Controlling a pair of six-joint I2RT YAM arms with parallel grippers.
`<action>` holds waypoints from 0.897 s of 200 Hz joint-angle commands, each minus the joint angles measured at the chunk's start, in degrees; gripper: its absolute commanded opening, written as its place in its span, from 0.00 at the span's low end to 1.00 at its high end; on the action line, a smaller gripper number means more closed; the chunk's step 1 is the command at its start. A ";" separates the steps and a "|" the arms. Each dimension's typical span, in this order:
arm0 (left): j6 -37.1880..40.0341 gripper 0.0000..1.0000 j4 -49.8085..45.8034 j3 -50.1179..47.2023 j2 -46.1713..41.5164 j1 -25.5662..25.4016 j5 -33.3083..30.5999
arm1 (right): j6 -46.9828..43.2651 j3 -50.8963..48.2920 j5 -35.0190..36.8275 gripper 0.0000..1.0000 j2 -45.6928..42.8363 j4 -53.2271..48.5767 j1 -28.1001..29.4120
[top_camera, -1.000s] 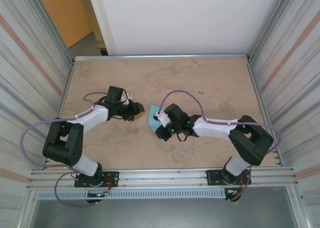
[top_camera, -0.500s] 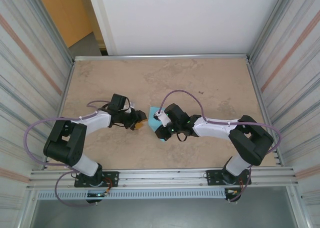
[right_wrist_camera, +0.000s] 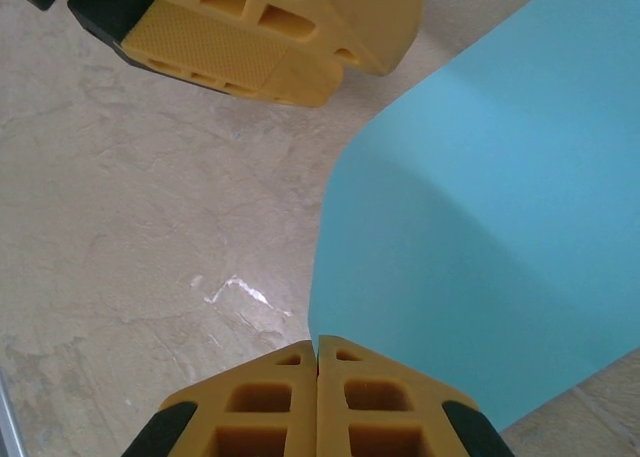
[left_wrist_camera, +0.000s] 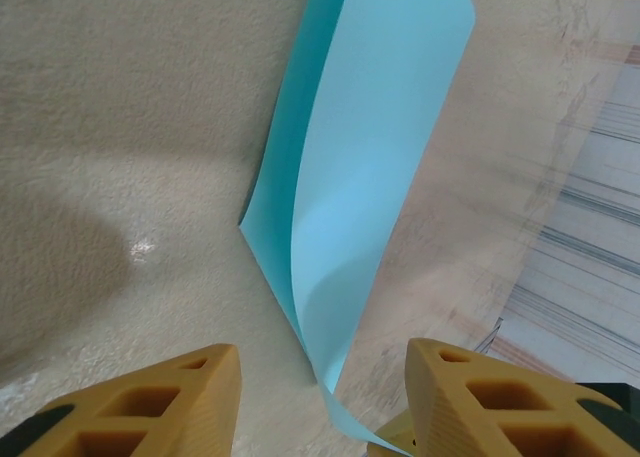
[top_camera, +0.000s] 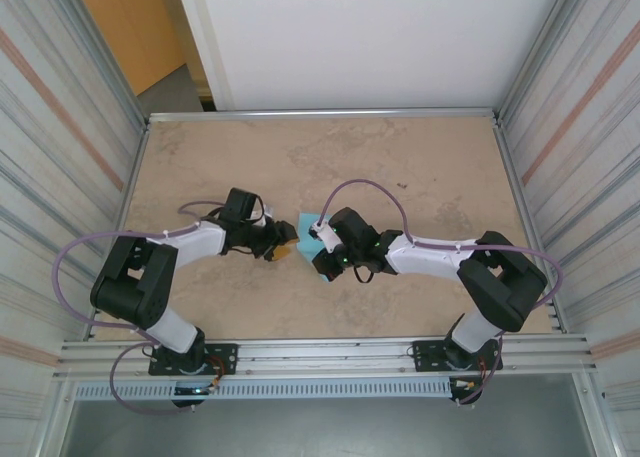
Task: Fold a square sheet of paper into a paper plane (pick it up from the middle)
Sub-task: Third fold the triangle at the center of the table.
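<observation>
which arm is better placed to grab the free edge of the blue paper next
Left. The left gripper is open with the lifted sheet of paper just beyond its fingers, while the right gripper is shut and seems to be pinching the sheet's edge.

This looks like a robot lab. A left robot arm [top_camera: 150,277] and a right robot arm [top_camera: 490,272] are bolted to a metal rail [top_camera: 320,353] at the near edge of a tan table [top_camera: 400,162]. Ribbed grey walls [top_camera: 55,117] stand close on both sides. A plain white board [top_camera: 370,37] closes the back, like a test booth.
</observation>
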 commanded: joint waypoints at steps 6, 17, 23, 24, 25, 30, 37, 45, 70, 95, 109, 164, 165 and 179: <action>2.51 0.44 -0.91 3.83 0.07 -0.30 0.57 | 2.33 0.65 1.77 0.06 0.49 0.66 -0.80; 3.34 0.42 -1.12 4.99 0.93 -0.64 0.78 | 2.93 0.32 1.99 0.05 0.56 0.86 -1.02; 3.82 0.41 -1.28 6.03 1.56 -0.87 0.85 | 3.24 0.19 2.06 0.05 0.52 1.02 -1.20; 3.95 0.41 -1.29 6.20 1.67 -0.89 0.87 | 3.27 0.23 2.05 0.05 0.51 1.06 -1.24; 4.06 0.41 -1.34 6.32 1.73 -0.91 0.88 | 3.33 0.21 2.00 0.05 0.51 1.09 -1.31; 4.53 0.40 -1.66 7.03 2.43 -1.13 0.89 | 3.54 0.12 1.92 0.05 0.51 1.31 -1.45; 5.27 0.39 -2.12 8.38 3.64 -1.39 0.94 | 3.81 -0.07 1.79 0.05 0.48 1.53 -1.70; 6.23 0.37 -3.27 10.02 5.05 -1.61 1.23 | 4.16 -0.16 1.59 0.05 0.49 1.59 -2.05; 8.73 0.32 -5.71 14.94 9.49 -2.19 1.10 | 4.54 -0.08 0.27 0.05 1.04 1.64 -2.78; 10.61 0.28 -8.94 19.48 14.28 -2.76 0.20 | 4.88 0.00 -0.68 0.05 1.56 1.57 -3.33; 11.35 0.26 -9.90 21.31 16.69 -2.92 0.11 | 4.97 0.08 -1.15 0.05 1.72 1.54 -3.52; 14.97 0.21 -17.60 27.55 22.66 -3.55 -3.73 | 5.83 0.46 -2.16 0.05 3.08 1.33 -4.51; 15.02 0.21 -17.72 27.64 22.77 -3.55 -3.79 | 5.84 0.46 -2.17 0.05 3.07 1.27 -4.52; 15.83 0.20 -19.38 28.39 23.60 -3.66 -4.42 | 6.16 0.63 -1.72 0.05 3.40 1.13 -4.79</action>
